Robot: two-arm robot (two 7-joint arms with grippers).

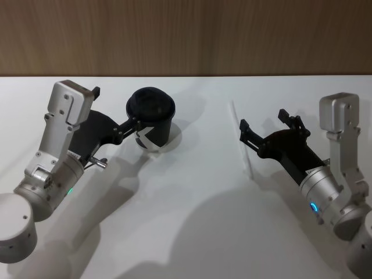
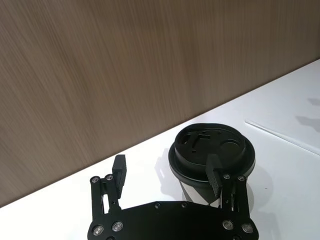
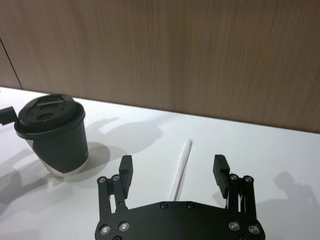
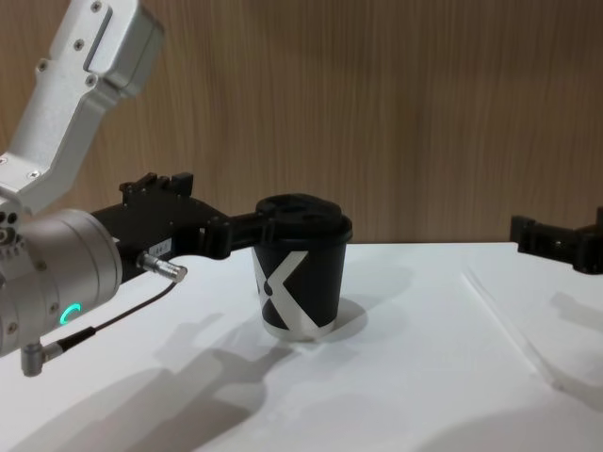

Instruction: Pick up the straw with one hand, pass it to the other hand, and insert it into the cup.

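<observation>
Your right gripper [image 3: 173,162] is spread wide; the straw [image 3: 182,167] lies ungrasped on the table [image 3: 260,145] between its fingers. Left gripper [image 2: 166,169], spread, sits beside the cup [image 2: 210,145].

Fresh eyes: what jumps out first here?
The small black paper cup with a domed lid stands left of centre on the white table, the left gripper open right beside it. The long thin white straw lies flat to the right, by the open right gripper.

Your left gripper [image 4: 212,202] is at the lid of the cup [image 4: 297,282]. The straw [image 4: 509,328] lies flat on the surface [image 4: 396,386] near your right gripper [image 4: 558,237].
</observation>
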